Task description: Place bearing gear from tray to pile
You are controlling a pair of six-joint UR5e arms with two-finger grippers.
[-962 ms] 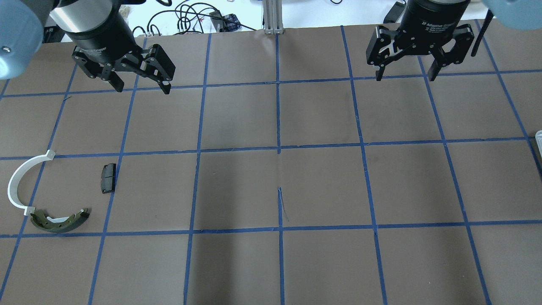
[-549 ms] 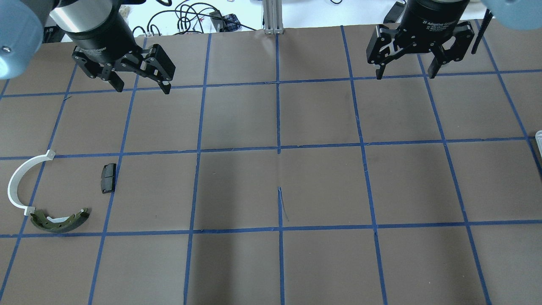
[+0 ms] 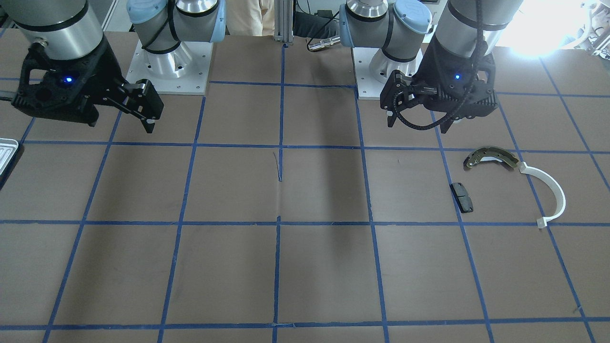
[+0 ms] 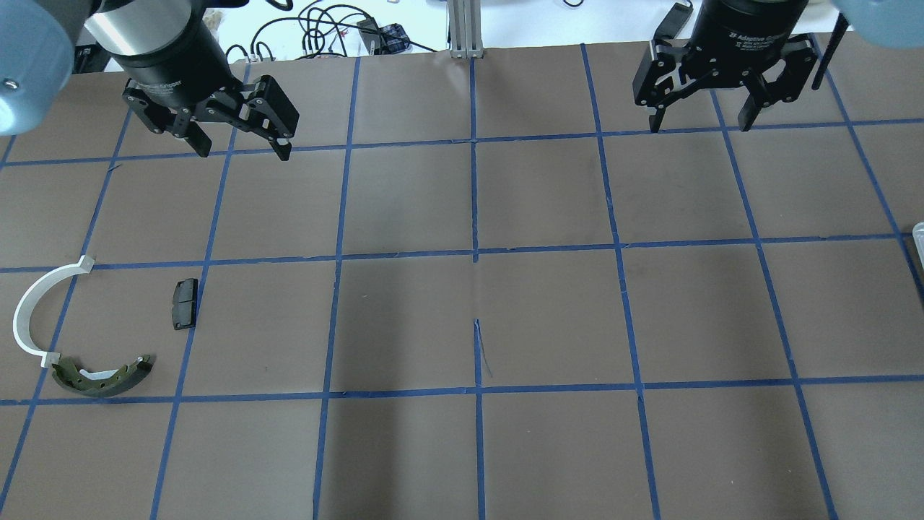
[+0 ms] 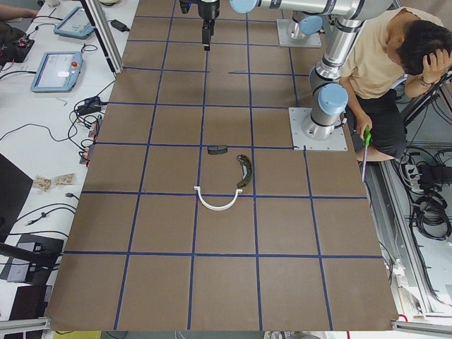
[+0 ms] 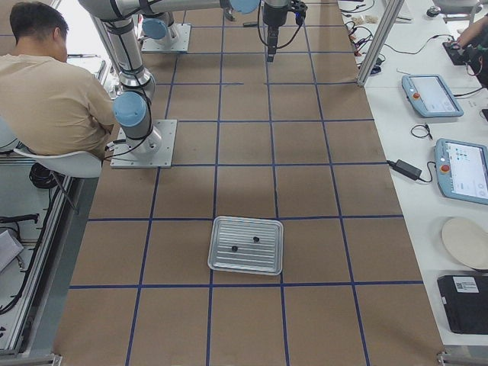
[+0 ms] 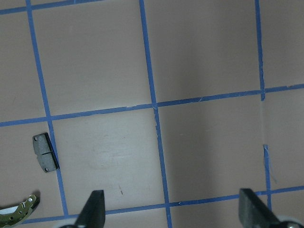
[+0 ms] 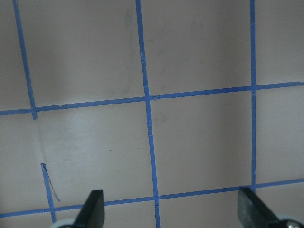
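Since the earlier overhead frame, the right jaws have drifted slightly up and to the right at the upper right of that view; the left jaws at the upper left have not shifted. Both sets of jaws are spread wide and hold nothing, and both hang above bare table.

The tray [image 6: 263, 261] lies low in the middle of the right-side view, and only its corner shows at the right edge of the overhead view. Two small dark pieces [image 6: 233, 248] rest on its ribbed bottom. One of them is probably the bearing gear, but they are too small to tell apart. The pile sits well apart from the tray, at the lower left of the overhead view: a brake shoe [image 4: 101, 377], a white arc [image 4: 32, 310] touching it, and a black pad [image 4: 184, 303] nearby.

No pick has begun. The piece is tiny, so wide jaws coming down off-centre could nudge it along the ribs or scrape the tray's bottom. A weak pinch could also let it slip out and roll on the long carry across the table.
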